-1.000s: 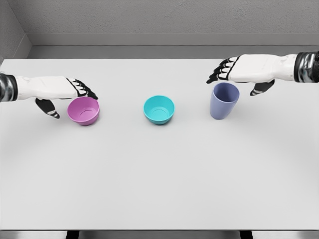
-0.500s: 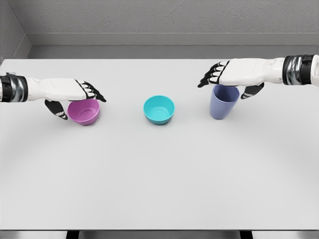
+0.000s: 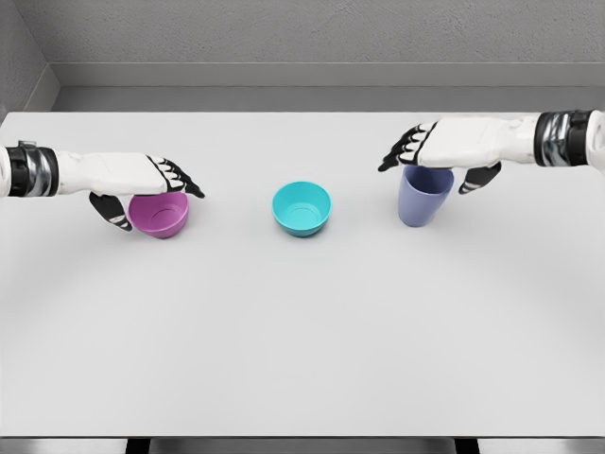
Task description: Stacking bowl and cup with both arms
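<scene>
Near the white table's point(image 3: 284, 340) left edge, pink plastic bowl point(image 3: 159, 212) mouth-up, left hand point(image 3: 142, 184) straddling its rim, fingers spread, not gripping. Teal bowl point(image 3: 302, 208) centre, upright. Toward the right edge, lavender cup point(image 3: 424, 192) upright, right hand point(image 3: 444, 149) spread over its rim.

The light was bright and even, and it seemed to come from above me. My white bench point(image 3: 302, 331) looked very pale, almost washed out, but I saw no hard shiny spots on it. Shadows were soft and faint. A small dim patch sat under the teal bowl point(image 3: 302, 208), and another under the purple cup point(image 3: 424, 194). The grey wall point(image 3: 302, 38) behind was darker than the bench. Everything looked sharp, with no blur, near or far. The bench edges stayed straight, so nothing bent at the sides. The picture looked smooth and a bit flat, like a drawing.
</scene>
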You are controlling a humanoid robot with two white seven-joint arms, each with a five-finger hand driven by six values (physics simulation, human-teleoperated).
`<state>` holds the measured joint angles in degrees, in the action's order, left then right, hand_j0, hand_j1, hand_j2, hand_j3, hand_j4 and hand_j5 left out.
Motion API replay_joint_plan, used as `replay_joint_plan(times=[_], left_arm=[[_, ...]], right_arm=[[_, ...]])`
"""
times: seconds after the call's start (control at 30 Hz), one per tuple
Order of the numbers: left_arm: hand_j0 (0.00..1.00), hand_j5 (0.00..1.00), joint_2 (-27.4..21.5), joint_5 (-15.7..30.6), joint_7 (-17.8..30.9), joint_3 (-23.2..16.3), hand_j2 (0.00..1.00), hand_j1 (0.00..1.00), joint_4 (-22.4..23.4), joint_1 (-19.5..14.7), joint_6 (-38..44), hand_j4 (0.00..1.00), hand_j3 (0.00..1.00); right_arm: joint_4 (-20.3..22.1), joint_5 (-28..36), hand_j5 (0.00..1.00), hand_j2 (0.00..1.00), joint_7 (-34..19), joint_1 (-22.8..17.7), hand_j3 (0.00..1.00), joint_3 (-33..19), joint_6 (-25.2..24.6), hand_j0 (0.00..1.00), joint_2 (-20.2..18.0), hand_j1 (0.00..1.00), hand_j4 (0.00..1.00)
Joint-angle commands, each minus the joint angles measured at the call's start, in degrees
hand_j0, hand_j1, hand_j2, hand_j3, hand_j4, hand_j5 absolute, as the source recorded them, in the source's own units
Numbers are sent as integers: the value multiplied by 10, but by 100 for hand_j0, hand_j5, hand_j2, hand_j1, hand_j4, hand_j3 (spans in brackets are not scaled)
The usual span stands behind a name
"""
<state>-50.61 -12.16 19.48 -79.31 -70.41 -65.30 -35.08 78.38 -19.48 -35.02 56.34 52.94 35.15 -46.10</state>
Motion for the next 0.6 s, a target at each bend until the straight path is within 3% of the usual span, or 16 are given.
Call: replay_joint_plan(times=[0.0, 0.57], left_arm=[[100, 100, -1, 3, -1, 1, 100, 100, 0, 0, 1, 100, 100], [100, 100, 1, 1, -1, 0, 100, 100, 11, 5, 1, 100, 100]], right_arm=[[-1, 2, 100, 100, 0, 0, 100, 2, -1, 100, 1, 100, 100], [-24, 0, 100, 100, 0, -3, 100, 6, -1, 100, 16, 100, 100]])
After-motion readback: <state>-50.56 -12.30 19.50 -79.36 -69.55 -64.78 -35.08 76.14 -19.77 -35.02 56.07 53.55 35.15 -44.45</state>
